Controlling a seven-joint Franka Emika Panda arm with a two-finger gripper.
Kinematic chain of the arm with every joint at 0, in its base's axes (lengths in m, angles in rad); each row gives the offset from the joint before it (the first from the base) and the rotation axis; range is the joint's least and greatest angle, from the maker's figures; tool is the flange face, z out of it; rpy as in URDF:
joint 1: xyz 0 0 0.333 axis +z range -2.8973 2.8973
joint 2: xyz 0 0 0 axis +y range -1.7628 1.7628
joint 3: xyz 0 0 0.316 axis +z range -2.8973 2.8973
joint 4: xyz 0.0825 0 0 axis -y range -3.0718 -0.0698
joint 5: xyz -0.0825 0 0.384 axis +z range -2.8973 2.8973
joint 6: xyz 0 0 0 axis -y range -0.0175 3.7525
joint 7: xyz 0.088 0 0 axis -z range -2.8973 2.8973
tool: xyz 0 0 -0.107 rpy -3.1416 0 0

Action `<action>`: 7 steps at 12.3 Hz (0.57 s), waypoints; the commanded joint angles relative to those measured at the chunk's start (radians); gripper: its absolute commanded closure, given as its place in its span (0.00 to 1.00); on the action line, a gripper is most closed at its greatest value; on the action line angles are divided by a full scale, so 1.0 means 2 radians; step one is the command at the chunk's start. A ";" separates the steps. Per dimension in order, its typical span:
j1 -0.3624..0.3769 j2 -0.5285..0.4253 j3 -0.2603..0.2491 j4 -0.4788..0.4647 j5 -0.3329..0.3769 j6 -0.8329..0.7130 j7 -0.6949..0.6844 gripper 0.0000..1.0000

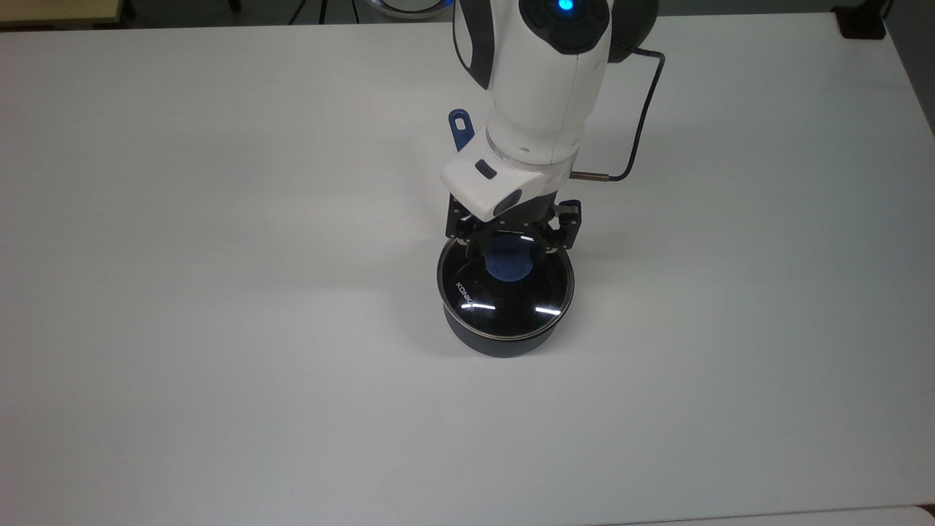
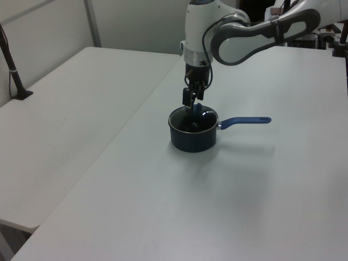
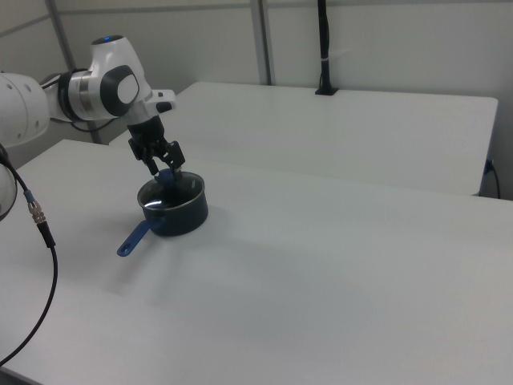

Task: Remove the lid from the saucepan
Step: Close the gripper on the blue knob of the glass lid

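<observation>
You're at the grab step: gripper (image 1: 511, 245) sits spread wide either side of the lid's (image 1: 505, 278) knob, saucepan (image 1: 504, 337) mid-table, so next you'd squeeze and lift straight up.

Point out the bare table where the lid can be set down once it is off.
Bare table spreads to the top view's left and right of the saucepan, and toward its bottom edge. It is crowded above the lid: gripper, arm, cable and the blue handle.

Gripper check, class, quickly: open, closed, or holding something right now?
Gripper: open, fingers either side of the blue knob of the lid, not yet clamped; lid sits on the saucepan.
</observation>
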 commanded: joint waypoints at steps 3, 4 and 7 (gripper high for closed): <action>0.011 0.010 -0.008 0.010 -0.004 0.006 -0.011 0.38; 0.011 0.010 -0.008 0.010 -0.004 0.006 -0.011 0.47; 0.011 0.007 -0.012 0.011 -0.004 0.005 -0.015 0.53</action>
